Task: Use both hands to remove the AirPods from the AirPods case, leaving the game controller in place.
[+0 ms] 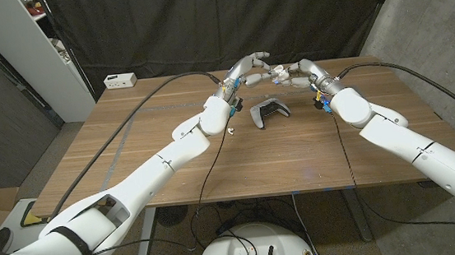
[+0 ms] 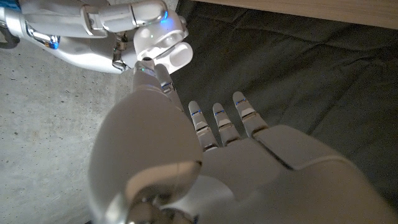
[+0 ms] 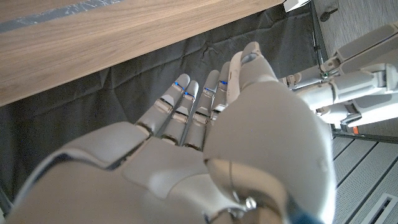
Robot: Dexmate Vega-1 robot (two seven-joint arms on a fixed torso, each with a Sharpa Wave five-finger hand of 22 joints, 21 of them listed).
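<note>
Dark curtain behind, concrete wall to one side, white shelving at the other; a wood-grain counter [image 1: 173, 161] with faint tape lines carries the work.

Head view: both arms reach to the far middle of the counter and the left hand [image 1: 249, 68] and right hand [image 1: 289, 72] meet fingertip to fingertip, raised above the surface. Something small seems pinched between them, presumably the AirPods case, but it is too small here to make out. Meeting in the air likely lets one hand steady the case while the other works at it. A white and black game controller [image 1: 269, 112], rounded with two grips, lies on the counter just nearer the robot than the hands, apart from both. A tiny white piece [image 1: 230, 130] sits beside the left forearm; could be an earbud, can't confirm. A white box [image 1: 120, 81] rests at the far left corner.

Left wrist view: smooth, glossy white shell of the left hand [image 2: 186, 155], one digit reaching forward to touch a rounded white object [image 2: 163, 45] gripped in the right hand [image 2: 106, 37]. Other fingers [image 2: 217, 118] straight and loose. Whether that object is the AirPods case I cannot tell for certain.

Right wrist view: right hand [image 3: 205, 143] seen from the back, fingers [image 3: 186, 102] partly curled together; what they grip is hidden. The left arm [image 3: 348, 87] comes in alongside.
</note>
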